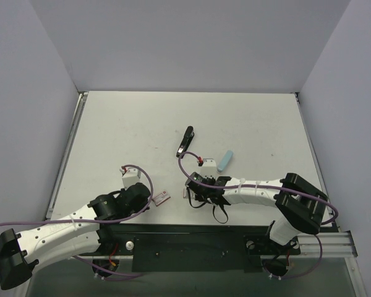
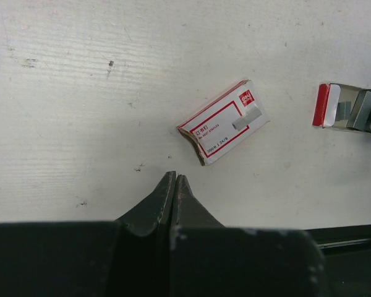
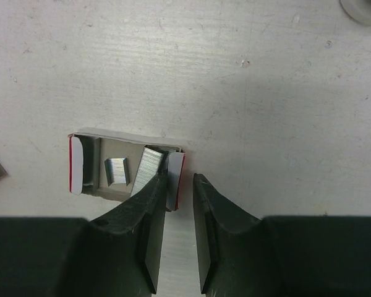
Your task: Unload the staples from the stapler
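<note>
The black stapler (image 1: 185, 141) lies on the table beyond both arms, with neither gripper touching it. My right gripper (image 3: 182, 177) is open and straddles the red-and-white end wall of a small open cardboard tray (image 3: 86, 162). Its left finger (image 3: 149, 204) reaches into the tray and its right finger (image 3: 211, 210) stands outside, a gap away from the wall. In the tray lie staples: a silvery strip (image 3: 146, 166) by the left finger and a short piece (image 3: 117, 170). My left gripper (image 2: 174, 179) is shut on nothing, just short of the red-and-white box sleeve (image 2: 222, 122).
A pale blue oblong piece (image 1: 226, 159) lies between the stapler and my right arm. The box sleeve (image 1: 162, 198) sits between the two grippers. White walls enclose the table on three sides.
</note>
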You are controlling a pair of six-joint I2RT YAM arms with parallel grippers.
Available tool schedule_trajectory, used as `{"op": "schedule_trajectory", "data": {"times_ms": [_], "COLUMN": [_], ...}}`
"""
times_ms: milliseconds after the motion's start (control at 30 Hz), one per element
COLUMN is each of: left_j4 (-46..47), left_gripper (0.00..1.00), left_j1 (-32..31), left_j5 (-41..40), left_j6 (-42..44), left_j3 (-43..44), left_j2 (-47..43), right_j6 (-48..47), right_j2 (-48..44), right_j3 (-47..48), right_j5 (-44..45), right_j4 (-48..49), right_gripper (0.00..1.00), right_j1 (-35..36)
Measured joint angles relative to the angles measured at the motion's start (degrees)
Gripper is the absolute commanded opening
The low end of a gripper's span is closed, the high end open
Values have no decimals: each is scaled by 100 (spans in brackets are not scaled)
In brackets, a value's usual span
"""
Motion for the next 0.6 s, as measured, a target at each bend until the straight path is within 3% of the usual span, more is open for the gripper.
{"op": "schedule_trajectory", "data": {"times_ms": [600], "left_j4": [9], "left_gripper": [0], "left_j1": [0], "left_j5": [0], "left_j6": [79], "left_j3": [0], "left_j2": [46], "right_j6": [-129], "right_j2": [289], "right_j3": [240], "right_j5": [2], "right_j4": [37], "right_gripper": [18], "right_j1": [0]}}
